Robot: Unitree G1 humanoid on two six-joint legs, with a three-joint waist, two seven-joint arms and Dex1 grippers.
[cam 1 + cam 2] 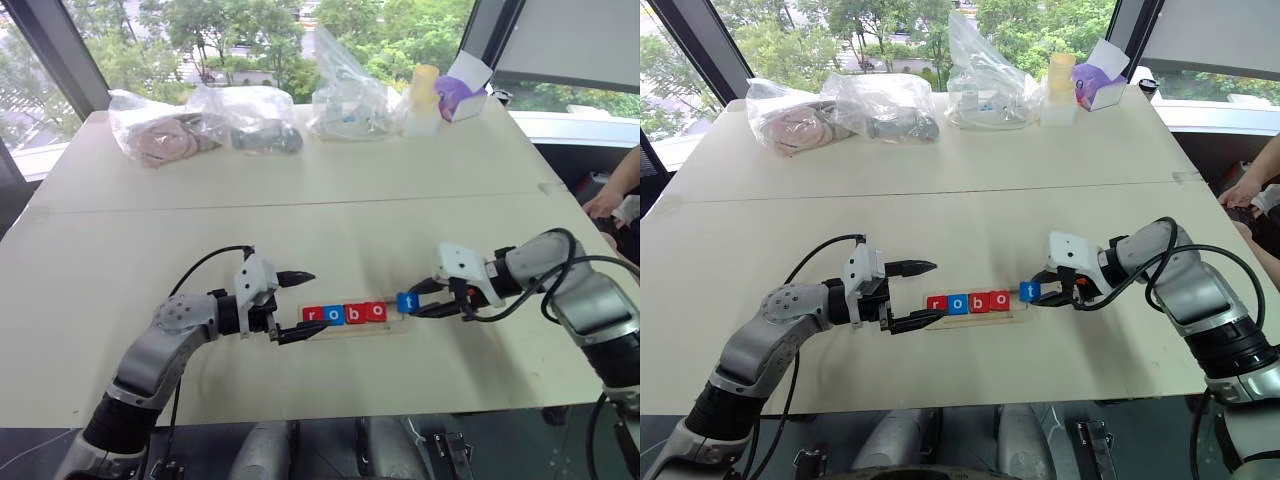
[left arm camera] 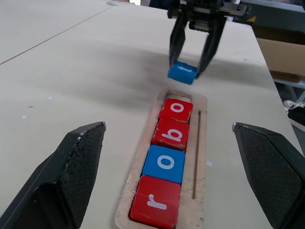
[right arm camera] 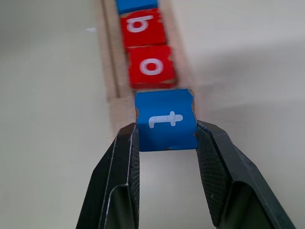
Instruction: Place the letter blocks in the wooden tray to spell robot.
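I work over a pale tabletop [image 1: 330, 225] with clear plastic bags [image 1: 205, 122] lined up along its far edge, well apart from the work area. Near the front edge lies the wooden tray [image 2: 199, 143] — long, narrow, with a thin raised rim. I judge it stiff and light enough to slide if nudged from the end, so I plan no sideways push against it.

Four letter blocks sit in the tray, touching in a row: red r [image 2: 156, 201], blue o [image 2: 165, 162], red b [image 2: 172, 134], red o [image 2: 177, 108]. One slot at the right end is open.

My left tool [image 1: 293, 305] hovers just beside the tray's left end with its fingers spread wide, holding nothing.

My right tool [image 3: 167, 138] is clamped on the blue t block [image 3: 166, 119], one finger on each opposite side face, the letter facing up. The block hangs just beside the tray's right end, above the tabletop, not yet in the slot.

Handling judgement: the t block is rigid, light and not fragile, and its painted sides look smooth — it could slip or twist under a loose pinch. The side faces are the right place to hold. The slot is one block wide, so the block must go in square; a tilted edge could catch the rim.
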